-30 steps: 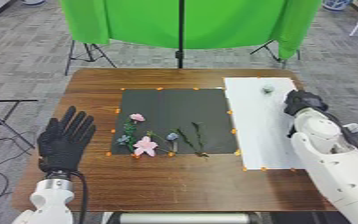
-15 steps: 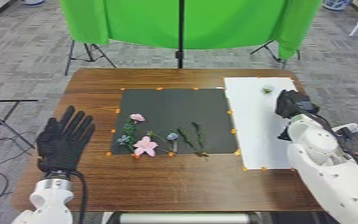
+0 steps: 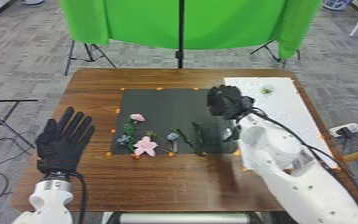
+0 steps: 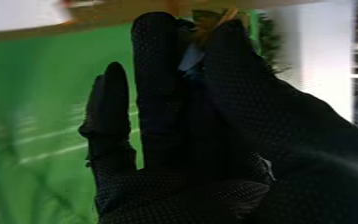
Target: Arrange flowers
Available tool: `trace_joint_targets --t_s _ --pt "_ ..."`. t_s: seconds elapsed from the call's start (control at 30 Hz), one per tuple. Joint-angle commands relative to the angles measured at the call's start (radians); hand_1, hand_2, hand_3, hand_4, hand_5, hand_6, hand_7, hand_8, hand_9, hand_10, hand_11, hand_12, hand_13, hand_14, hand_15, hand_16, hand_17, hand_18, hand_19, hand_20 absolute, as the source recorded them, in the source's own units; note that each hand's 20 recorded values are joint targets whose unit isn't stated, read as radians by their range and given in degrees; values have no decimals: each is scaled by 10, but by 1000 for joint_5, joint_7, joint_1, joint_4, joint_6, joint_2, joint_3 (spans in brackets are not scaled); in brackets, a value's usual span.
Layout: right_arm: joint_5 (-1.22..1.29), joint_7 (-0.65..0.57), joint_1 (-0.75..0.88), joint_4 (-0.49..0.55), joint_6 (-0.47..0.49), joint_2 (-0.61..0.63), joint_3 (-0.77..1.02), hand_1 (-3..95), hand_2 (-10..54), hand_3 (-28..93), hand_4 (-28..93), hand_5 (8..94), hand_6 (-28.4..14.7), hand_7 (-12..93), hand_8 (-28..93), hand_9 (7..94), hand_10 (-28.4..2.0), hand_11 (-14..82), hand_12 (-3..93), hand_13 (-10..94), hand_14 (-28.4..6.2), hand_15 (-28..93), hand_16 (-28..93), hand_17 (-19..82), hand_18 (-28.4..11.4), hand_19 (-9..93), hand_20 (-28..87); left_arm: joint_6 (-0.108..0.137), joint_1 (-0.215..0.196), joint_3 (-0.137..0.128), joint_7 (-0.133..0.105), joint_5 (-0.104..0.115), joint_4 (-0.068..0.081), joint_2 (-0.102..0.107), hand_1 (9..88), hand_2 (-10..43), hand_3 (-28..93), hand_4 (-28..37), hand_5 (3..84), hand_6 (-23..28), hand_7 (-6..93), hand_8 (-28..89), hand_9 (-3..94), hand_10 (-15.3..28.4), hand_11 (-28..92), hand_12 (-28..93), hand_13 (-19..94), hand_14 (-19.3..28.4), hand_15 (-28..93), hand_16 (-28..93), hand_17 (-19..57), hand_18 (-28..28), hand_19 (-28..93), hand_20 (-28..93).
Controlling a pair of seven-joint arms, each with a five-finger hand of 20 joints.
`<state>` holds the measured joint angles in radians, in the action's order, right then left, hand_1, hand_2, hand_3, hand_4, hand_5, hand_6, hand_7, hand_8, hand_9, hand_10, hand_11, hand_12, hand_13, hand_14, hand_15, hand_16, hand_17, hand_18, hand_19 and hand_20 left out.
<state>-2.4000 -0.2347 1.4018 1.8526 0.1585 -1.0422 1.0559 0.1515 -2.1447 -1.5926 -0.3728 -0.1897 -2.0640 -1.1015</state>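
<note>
My right hand [image 3: 229, 101] hangs over the dark mat's right edge in the head view, with no flower visible in it. In the right wrist view this hand [image 4: 180, 185] has straight fingers with the thumb close beside them; I cannot tell what the small coloured patches near the tips are. On the dark mat [image 3: 162, 105] lie a small pink flower [image 3: 137, 117], a large pink flower [image 3: 145, 146], bluish flowers [image 3: 173, 136] and green stems [image 3: 185, 138]. One pale flower [image 3: 267, 89] lies on the white sheet [image 3: 286, 105]. My left hand [image 3: 63, 145] is open at the table's left.
Orange tape pieces [image 3: 117, 111] mark the mat's borders on the brown table [image 3: 158, 185]. My right forearm crosses the white sheet's lower part. Behind the table hang green curtains [image 3: 140, 25] on a stand. A white box with cables [image 3: 343, 129] is beyond the right edge.
My right hand has moved left from the white sheet's right side to the dark mat's right edge. The pale flower stays where it was, and my left hand has not moved.
</note>
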Motion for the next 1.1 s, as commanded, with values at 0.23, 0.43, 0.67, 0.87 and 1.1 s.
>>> trace_joint_targets --t_s 0.23,0.43,0.67,0.87,1.1 --pt "-8 28 -5 -68 108 -90 -77 600 -95 740 -283 676 17 249 -88 771 -105 95 374 645 -61 376 363 273 -207 786 394 16 2 16 1 12 8 -1 260 115 770 -283 368 84 99 -101 310 141 143 77 228 142 227 -50 -81 129 265 82" --pt "-15 20 16 -47 108 -83 -73 597 -95 744 -283 662 18 232 -151 746 -107 123 346 634 -61 383 356 271 -208 788 393 32 8 20 -2 18 6 1 257 116 771 -283 370 85 99 -102 310 142 145 77 227 142 228 -50 -82 129 265 83" --pt "-1 7 36 -13 92 -72 -60 569 -95 751 -283 632 10 212 -155 686 -116 216 248 614 -67 408 340 267 -210 793 388 29 6 14 -2 18 7 4 260 106 776 -283 370 87 101 -101 309 146 146 78 223 145 229 -49 -83 128 263 84" --pt "-6 -7 43 -12 98 -68 -57 557 -95 764 -283 620 8 208 -155 658 -124 244 212 600 -73 431 320 263 -211 794 387 32 9 17 2 18 8 6 263 99 777 -283 371 89 98 -100 307 149 145 78 219 147 230 -50 -85 129 264 85" --pt "-9 -26 54 -3 75 -69 -53 523 -95 803 -283 600 0 205 -156 602 -139 217 172 561 -93 497 279 255 -214 798 384 42 12 18 -3 17 7 5 264 85 781 -283 370 92 96 -99 302 154 143 79 181 141 223 -49 -90 124 259 84"
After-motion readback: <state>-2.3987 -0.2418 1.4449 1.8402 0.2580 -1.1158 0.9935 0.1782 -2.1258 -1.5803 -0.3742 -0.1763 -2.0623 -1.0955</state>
